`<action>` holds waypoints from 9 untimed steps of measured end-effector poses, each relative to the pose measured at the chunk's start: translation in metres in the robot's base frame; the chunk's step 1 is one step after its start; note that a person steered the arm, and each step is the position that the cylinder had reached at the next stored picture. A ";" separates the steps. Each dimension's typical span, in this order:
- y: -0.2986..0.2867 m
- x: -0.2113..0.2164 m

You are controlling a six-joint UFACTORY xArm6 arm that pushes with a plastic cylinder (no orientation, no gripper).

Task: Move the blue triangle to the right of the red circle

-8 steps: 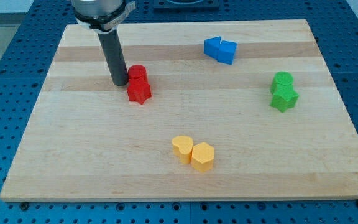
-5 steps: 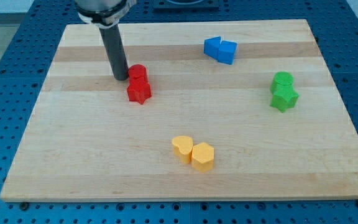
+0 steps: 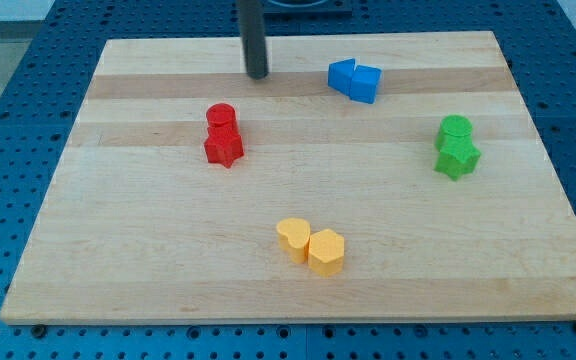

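Two blue blocks touch near the view's top, right of centre: the left one (image 3: 341, 75) looks like the blue triangle, the right one (image 3: 365, 83) is a cube. The red circle (image 3: 220, 117) stands left of centre, touching a red star-like block (image 3: 224, 146) just below it. My tip (image 3: 257, 74) rests on the board near the top, left of the blue triangle by a clear gap and up-right of the red circle. It touches no block.
A green round block (image 3: 455, 128) and a green star-like block (image 3: 457, 157) touch at the view's right. A yellow heart (image 3: 292, 238) and a yellow hexagon (image 3: 326, 251) touch near the bottom centre. The wooden board (image 3: 118, 250) lies on a blue perforated table.
My tip has moved from just left of the red circle up and to the right, towards the blue blocks. No block has moved.
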State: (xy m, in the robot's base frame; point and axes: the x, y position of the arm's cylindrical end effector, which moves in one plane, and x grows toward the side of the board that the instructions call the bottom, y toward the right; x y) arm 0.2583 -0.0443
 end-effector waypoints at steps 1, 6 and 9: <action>0.047 -0.019; 0.140 0.044; 0.103 0.066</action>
State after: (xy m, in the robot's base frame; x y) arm 0.3244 0.0585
